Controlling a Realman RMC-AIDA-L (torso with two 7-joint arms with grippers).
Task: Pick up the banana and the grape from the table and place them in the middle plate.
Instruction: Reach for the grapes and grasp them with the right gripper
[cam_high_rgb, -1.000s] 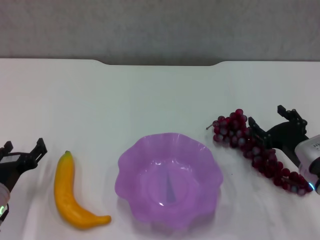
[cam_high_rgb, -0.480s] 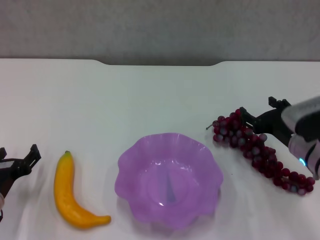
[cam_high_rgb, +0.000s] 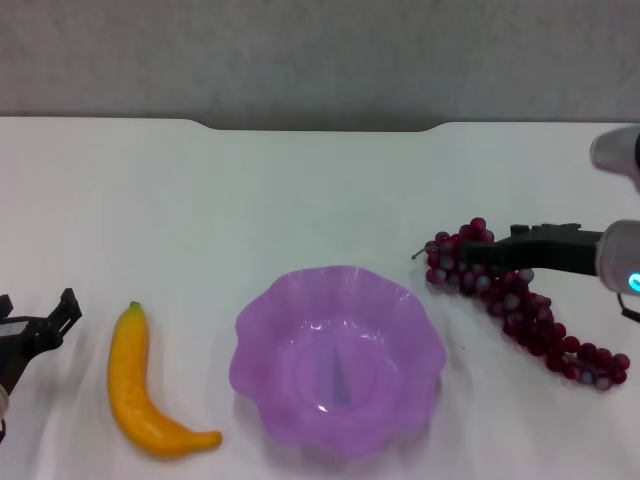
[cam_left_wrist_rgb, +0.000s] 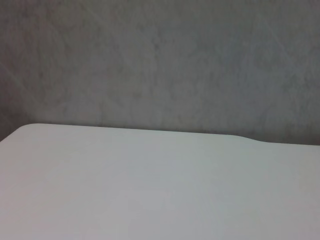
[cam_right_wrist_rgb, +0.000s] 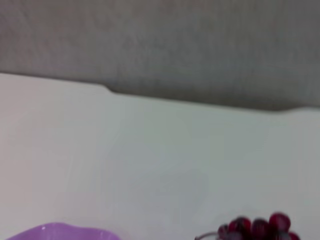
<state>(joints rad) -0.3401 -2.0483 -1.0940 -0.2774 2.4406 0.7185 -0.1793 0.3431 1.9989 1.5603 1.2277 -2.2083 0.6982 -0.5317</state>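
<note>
The right gripper (cam_high_rgb: 480, 252) hangs over the upper end of the grape (cam_high_rgb: 520, 300), whose long axis slants toward the robot's right; its spread I cannot tell. The left gripper (cam_high_rgb: 35, 322), fingers apart and empty, sits beside the banana (cam_high_rgb: 140, 385) on the table (cam_high_rgb: 300, 190)

Looks like lab: bare white table (cam_high_rgb: 300, 190), plain grey wall (cam_high_rgb: 320, 55).

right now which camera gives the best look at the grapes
The head view: the grape bunch lies whole on the table, right of the middle plate, with the right gripper over its far end. The right wrist view catches only a few grapes at its edge. The left wrist view shows none.
</note>
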